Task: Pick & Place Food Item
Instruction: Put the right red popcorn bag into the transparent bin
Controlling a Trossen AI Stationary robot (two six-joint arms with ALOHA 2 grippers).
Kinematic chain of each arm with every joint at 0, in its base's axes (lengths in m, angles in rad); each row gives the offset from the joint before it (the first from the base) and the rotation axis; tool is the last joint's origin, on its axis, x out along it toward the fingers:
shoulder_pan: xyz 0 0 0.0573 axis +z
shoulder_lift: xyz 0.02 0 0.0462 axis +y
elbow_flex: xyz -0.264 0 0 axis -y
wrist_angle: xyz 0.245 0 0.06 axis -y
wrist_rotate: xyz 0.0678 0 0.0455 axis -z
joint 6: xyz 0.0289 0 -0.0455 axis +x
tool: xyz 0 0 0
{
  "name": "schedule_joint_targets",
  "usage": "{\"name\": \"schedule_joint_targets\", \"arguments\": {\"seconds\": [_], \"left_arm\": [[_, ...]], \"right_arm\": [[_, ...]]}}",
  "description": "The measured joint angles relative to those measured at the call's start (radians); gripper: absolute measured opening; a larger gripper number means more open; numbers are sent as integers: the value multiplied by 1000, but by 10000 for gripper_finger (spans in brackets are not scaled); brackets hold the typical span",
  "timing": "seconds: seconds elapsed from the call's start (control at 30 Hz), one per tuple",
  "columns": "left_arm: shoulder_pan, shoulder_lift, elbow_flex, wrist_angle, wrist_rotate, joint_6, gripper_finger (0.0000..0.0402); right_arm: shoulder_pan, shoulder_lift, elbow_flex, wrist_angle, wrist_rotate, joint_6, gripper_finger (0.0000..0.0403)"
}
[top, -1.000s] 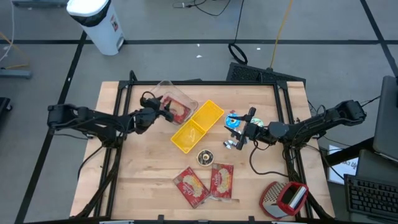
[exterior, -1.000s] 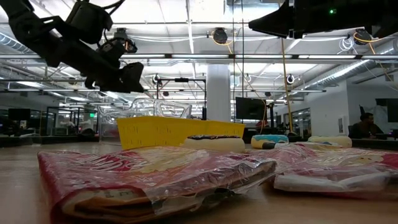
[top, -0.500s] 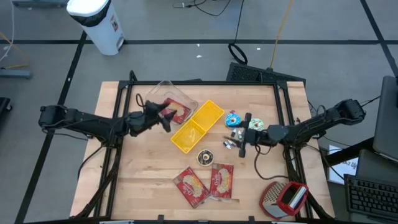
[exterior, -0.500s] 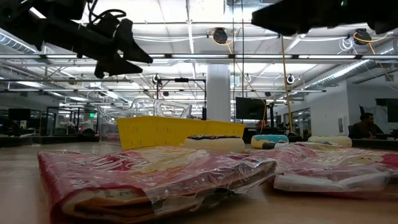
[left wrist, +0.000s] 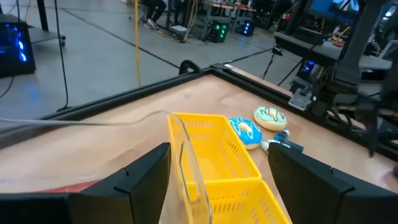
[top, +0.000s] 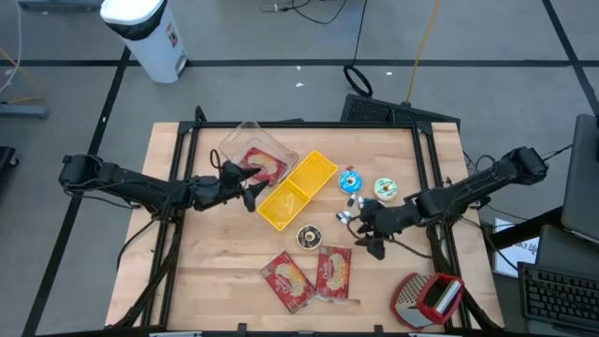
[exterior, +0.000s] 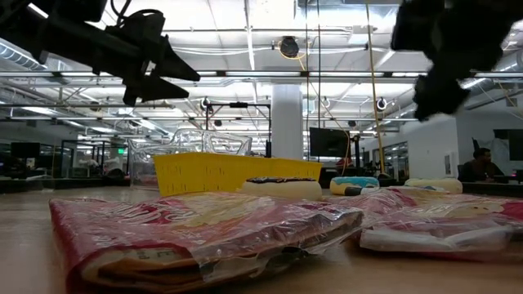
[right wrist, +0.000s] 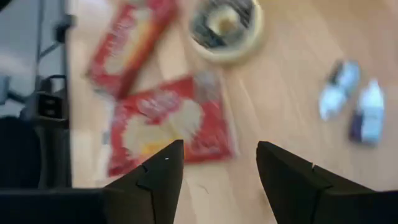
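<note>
The right gripper, jaws spread and empty, is aiming toward the red packet at 7 o'clock, seemingly lining up a grab, while the left gripper, also spread, is hovering between the clear tub and the yellow tray.

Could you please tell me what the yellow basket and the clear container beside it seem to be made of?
The yellow basket looks like rigid moulded plastic: matte, evenly coloured, with slotted walls. The clear container seems thin glossy transparent plastic, since the red packet inside shows through.

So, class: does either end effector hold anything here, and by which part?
Nothing is held: the left end effector and the right end effector are both open and empty.
</note>
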Motion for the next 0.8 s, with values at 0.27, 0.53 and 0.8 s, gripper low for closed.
{"name": "schedule_joint_targets", "arguments": {"seconds": [0.27, 0.53, 0.8], "left_arm": [[0, 0, 0, 1, 0, -21, 271], [3, 0, 0, 1, -9, -13, 271], [3, 0, 0, 1, -9, -14, 271]], "right_arm": [[-13, 25, -203, 238, -58, 215, 198], [-13, 160, -262, 460, -79, 241, 207], [-21, 348, -262, 718, -173, 274, 208]]}}
